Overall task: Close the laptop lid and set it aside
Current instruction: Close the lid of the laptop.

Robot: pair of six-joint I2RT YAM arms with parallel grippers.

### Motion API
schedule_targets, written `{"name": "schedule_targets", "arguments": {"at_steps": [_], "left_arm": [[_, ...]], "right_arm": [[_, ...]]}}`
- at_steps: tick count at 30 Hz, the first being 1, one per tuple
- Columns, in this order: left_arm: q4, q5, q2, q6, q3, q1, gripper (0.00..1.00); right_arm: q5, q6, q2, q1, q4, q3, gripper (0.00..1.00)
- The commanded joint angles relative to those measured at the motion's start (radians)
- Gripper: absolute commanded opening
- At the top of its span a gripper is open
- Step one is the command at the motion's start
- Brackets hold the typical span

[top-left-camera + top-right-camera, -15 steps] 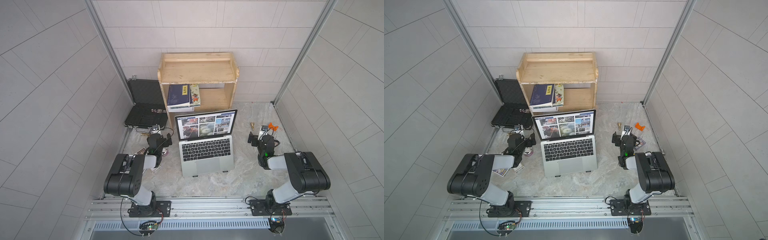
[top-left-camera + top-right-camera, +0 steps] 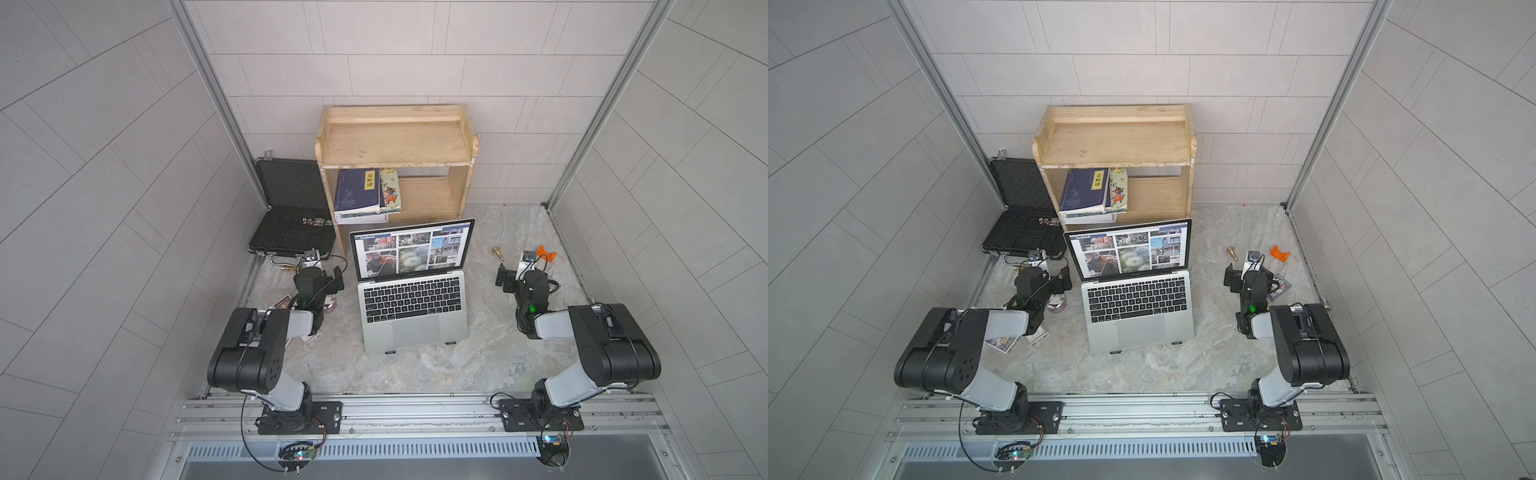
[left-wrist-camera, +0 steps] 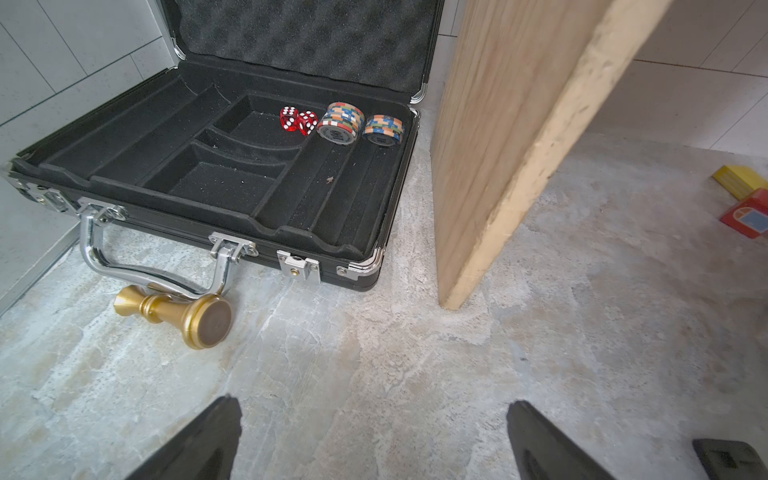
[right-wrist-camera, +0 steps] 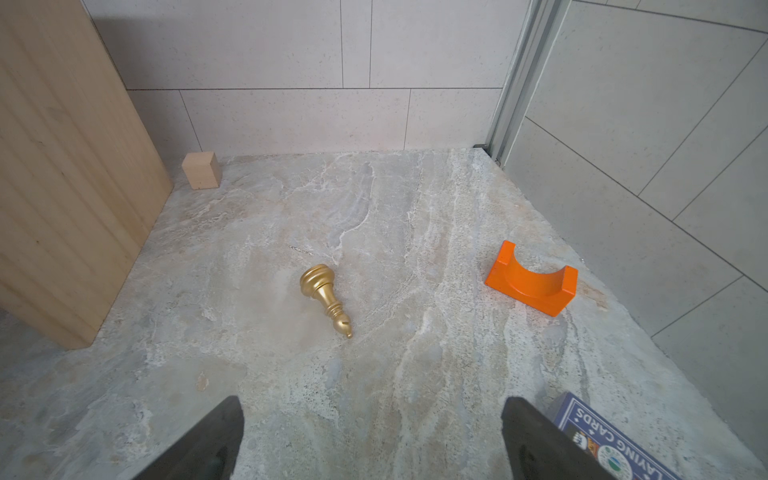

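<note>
While left fingers (image 3: 203, 440) and right fingers (image 4: 536, 440) gape wide and empty, the laptop lid (image 2: 411, 249) between them is open; a one-sided push could skew the laptop (image 2: 415, 328).

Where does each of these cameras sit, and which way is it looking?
Top views: high over the front rail, looking down on the open laptop; left arm and right arm show.
Left wrist: low, facing the open black case; the open left gripper shows.
Right wrist: low, facing a gold chess piece and orange block; the open right gripper shows.
Shared: both wrist views catch the wooden shelf.
</note>
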Motion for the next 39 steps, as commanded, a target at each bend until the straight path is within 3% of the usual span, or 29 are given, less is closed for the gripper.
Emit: {"name": "schedule_targets", "arguments": {"at_steps": [1, 7, 9, 10, 12, 14, 18, 20, 26, 29, 34, 39], "left_arm": [[0.006, 0.001, -0.013, 0.014, 0.005, -0.001, 1.0], [0.005, 0.008, -0.026, 0.01, 0.008, 0.004, 1.0], [-0.147, -0.015, -0.073, 0.004, 0.075, 0.001, 1.0], [-0.325, -0.041, -0.1, -0.022, 0.153, 0.002, 1.0], [-0.594, -0.081, -0.108, -0.047, 0.29, 0.002, 1.0], [-0.75, -0.109, -0.133, -0.087, 0.348, 0.002, 1.0], [-0.801, -0.079, -0.308, -0.181, 0.295, 0.001, 1.0], [-0.865, -0.066, -0.402, -0.251, 0.298, -0.002, 1.0], [-1.14, 0.022, -0.505, -0.446, 0.458, -0.006, 1.0], [-1.264, 0.049, -0.561, -0.5, 0.542, -0.005, 1.0], [-1.472, 0.192, -0.62, -0.556, 0.79, -0.006, 1.0], [-1.589, 0.323, -0.583, -0.648, 1.005, -0.005, 1.0]], "right_arm": [[0.008, -0.002, -0.018, 0.001, -0.008, 0.008, 1.0], [0.008, 0.0, -0.019, 0.0, -0.008, 0.008, 1.0], [0.036, -0.005, -0.038, 0.009, -0.003, 0.006, 1.0], [0.049, -0.014, -0.06, 0.02, -0.03, 0.006, 1.0], [0.066, -0.016, -0.143, 0.034, -0.154, 0.021, 1.0], [0.108, 0.048, -0.228, 0.035, -0.319, 0.06, 1.0], [0.182, 0.204, -0.342, 0.036, -0.632, 0.159, 1.0], [0.198, 0.377, -0.414, 0.03, -0.754, 0.19, 1.0], [0.015, 0.548, -0.524, 0.022, -1.049, 0.376, 0.98], [-0.056, 0.584, -0.552, 0.021, -1.163, 0.493, 0.96], [-0.197, 0.619, -0.56, 0.023, -1.359, 0.749, 0.96], [-0.333, 0.629, -0.509, 0.043, -1.5, 1.015, 0.96]]}}
